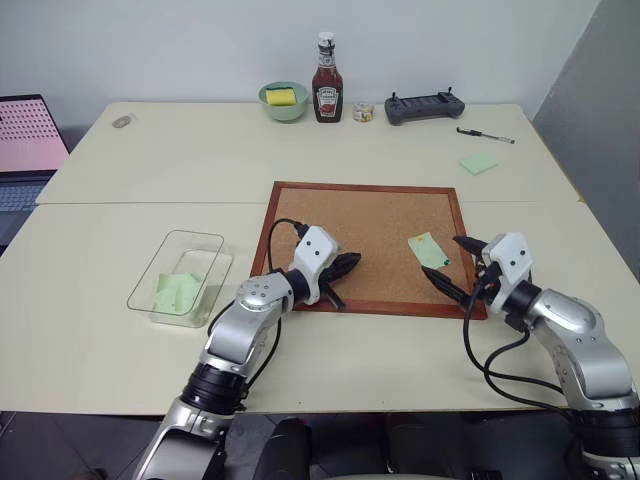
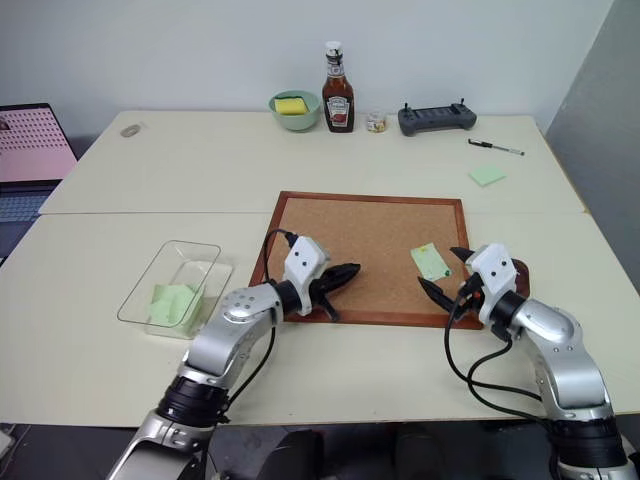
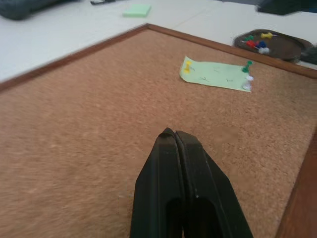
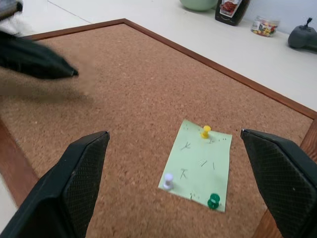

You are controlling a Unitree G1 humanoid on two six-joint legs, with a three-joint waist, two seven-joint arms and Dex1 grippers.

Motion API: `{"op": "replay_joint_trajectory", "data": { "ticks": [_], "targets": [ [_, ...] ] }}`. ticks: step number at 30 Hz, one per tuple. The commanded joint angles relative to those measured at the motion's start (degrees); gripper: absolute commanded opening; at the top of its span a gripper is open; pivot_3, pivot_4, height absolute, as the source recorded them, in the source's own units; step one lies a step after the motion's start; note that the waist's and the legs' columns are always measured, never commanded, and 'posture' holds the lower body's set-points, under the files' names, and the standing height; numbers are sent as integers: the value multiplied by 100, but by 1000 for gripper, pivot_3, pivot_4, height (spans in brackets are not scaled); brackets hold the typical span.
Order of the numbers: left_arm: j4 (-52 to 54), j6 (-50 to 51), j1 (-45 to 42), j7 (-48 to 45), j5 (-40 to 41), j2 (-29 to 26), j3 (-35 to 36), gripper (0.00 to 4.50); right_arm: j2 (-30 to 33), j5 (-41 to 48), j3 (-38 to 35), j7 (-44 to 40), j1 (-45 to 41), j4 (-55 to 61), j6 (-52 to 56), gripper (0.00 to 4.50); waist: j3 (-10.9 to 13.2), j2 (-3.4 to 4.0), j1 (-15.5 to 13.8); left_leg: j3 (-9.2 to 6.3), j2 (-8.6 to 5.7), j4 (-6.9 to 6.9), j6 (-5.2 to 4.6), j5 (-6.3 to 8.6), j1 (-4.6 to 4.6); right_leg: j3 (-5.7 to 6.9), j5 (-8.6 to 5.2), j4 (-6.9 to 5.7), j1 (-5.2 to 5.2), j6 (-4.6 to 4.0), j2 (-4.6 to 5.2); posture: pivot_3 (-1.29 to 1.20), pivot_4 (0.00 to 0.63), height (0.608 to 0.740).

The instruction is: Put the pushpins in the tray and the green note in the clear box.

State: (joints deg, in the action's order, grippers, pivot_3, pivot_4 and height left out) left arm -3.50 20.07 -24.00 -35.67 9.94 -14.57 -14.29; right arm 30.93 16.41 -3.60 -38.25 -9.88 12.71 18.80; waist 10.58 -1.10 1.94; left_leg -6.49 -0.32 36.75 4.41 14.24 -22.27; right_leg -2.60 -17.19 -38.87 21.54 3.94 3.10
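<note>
The green note [image 4: 199, 166], thin, limp paper pinned to the corkboard [image 1: 370, 215] by three pushpins [image 4: 205, 131], lies at twelve o'clock between the spread right gripper [image 4: 183, 193] fingers; grasp the rigid pin heads first.

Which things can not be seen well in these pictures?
- Tray: the right claw covers its right end in the left wrist view; the right claw hides it in the left eye view.
- Marks on the green note: too small to read.
- Left claw: blurred in the right wrist view.
</note>
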Motion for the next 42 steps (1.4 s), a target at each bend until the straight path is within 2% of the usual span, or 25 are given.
{"op": "replay_joint_trajectory", "data": {
  "ticks": [1,8,15,21,24,27,32,36,37,42],
  "targets": [
    [-503,-233,-169,-92,-94,173,-56,7,9,-73,139,186,-379,-62,528,4500,0,0,-9,-1,-1,0,0,0,-2,0,0,1,0,0,0,0,150,740],
    [-809,-418,-224,-131,-200,258,-17,7,-49,-324,422,299,-1314,-968,882,4500,-3,5,-10,-2,-4,7,0,0,3,0,0,0,-8,1,2,0,150,740],
    [-759,-424,-157,-143,-260,307,-51,7,-136,-363,534,215,-1831,-1504,1107,4500,-4,6,-19,-3,-7,7,0,0,6,1,1,-1,-10,1,4,0,150,740],
    [-679,-389,-119,-156,-280,343,-56,0,-195,-512,562,276,-2076,-1933,1121,3177,-4,7,-15,-4,-7,7,0,0,7,1,1,-2,-10,1,4,0,150,740],
    [-674,-385,-118,-162,-285,348,-54,0,-221,-580,597,286,-2144,-2079,1107,2691,-4,7,-15,-3,-7,7,0,0,7,1,1,-2,-10,1,5,0,150,740],
    [-675,-385,-123,-171,-288,349,-54,0,-240,-656,624,288,-2208,-2230,1095,1936,-4,7,-15,-3,-7,7,0,0,7,1,1,-2,-10,1,5,0,150,740],
    [-677,-389,-135,-171,-296,361,-62,0,-267,-762,625,347,-2329,-2438,1017,1065,-4,7,-13,-3,-7,6,0,0,7,1,1,-2,-10,1,5,0,150,740],
    [-654,-385,-111,-173,-303,359,-68,0,-290,-776,612,342,-2373,-2453,990,201,-4,7,-14,-3,-7,7,0,0,7,1,1,-2,-10,1,5,0,150,740],
    [-649,-386,-101,-173,-308,358,-74,0,-288,-771,604,337,-2378,-2436,989,44,-4,7,-14,-3,-7,6,0,0,7,1,1,-2,-10,1,5,0,150,740],
    [-638,-371,-81,-169,-333,361,-85,0,-241,-730,548,300,-2379,-2307,1023,13,-4,7,-11,-3,-6,6,0,0,7,1,1,-2,-9,1,4,0,150,740]
  ]
}}
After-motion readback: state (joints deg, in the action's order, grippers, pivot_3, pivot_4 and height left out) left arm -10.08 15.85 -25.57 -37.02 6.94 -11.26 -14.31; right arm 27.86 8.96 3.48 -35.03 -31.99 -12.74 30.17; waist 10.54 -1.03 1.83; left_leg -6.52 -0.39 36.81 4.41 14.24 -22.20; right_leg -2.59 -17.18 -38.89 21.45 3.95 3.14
